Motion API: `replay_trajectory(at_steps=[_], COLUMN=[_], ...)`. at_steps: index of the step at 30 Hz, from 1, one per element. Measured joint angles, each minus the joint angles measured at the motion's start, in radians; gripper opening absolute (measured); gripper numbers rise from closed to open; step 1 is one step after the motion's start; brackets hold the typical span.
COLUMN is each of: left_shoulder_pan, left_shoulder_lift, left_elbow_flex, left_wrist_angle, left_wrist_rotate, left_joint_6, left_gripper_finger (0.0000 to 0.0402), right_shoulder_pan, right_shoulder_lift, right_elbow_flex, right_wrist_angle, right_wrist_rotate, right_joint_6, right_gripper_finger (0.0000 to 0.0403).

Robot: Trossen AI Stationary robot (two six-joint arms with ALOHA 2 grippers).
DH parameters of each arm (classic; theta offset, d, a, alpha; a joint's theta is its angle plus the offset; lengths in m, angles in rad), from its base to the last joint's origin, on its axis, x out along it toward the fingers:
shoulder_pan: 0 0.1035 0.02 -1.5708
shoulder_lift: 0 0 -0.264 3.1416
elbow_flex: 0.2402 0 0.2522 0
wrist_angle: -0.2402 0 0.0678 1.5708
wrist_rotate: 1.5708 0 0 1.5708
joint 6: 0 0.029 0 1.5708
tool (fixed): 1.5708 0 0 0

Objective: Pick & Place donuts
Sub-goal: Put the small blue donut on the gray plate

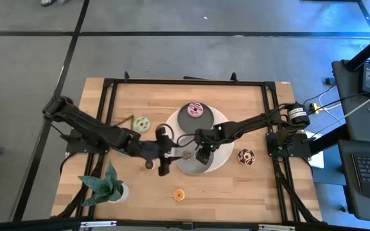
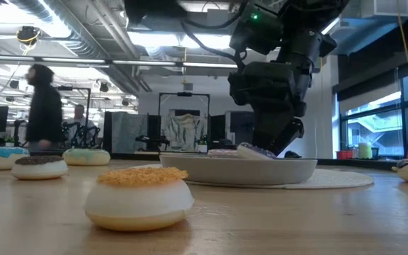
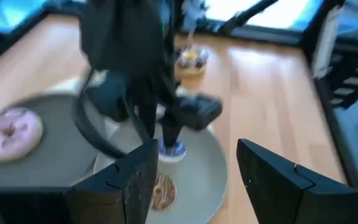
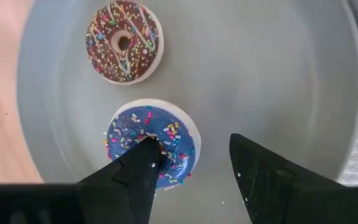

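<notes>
Blue donut (image 4: 151, 144) lies in the grey dish (image 4: 278, 81) beside a brown one (image 4: 124, 42); the right gripper (image 4: 191, 163) stands half open over it. Pink (image 1: 195, 110) is placed too; green (image 1: 140, 124), orange (image 1: 179, 194) wait on the counter (image 1: 236, 192). Left gripper (image 3: 194, 168) half open nearby.

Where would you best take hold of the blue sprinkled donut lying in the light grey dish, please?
Across its ring, from straight above: the blue donut lies flat in the dish, so one finger of the right gripper enters the hole, the other outside the rim.
</notes>
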Motion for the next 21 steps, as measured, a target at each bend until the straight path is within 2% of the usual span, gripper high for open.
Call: replay_trajectory(at_steps=[4,10,12,17,21], left_shoulder_pan=[0.001,0.001,0.001,-0.008,-0.031], left_shoulder_lift=[-0.094,-0.255,-0.292,-0.27,-0.18], left_elbow_flex=[-0.042,-0.377,-0.471,-0.594,-0.611], left_wrist_angle=[0.078,0.495,0.58,0.636,0.723], left_wrist_rotate=[-0.03,-0.007,-0.008,-0.009,-0.084], left_joint_6=[0.063,0.055,0.062,-0.019,-0.008], left_gripper_finger=[0.0217,0.0218,0.0217,0.0215,0.0217], right_shoulder_pan=[0.001,0.0,0.0,0.0,0.0], right_shoulder_lift=[0.0,0.0,0.0,0.0,0.0], right_elbow_flex=[0.0,0.0,0.0,0.0,0.0], right_wrist_angle=[-0.001,0.0,0.0,0.001,0.001], right_wrist_rotate=[0.0,0.0,0.0,0.0,0.0], right_joint_6=[0.007,0.01,0.011,0.034,0.038], right_gripper_finger=[0.0196,0.0196,0.0196,0.0196,0.0196])
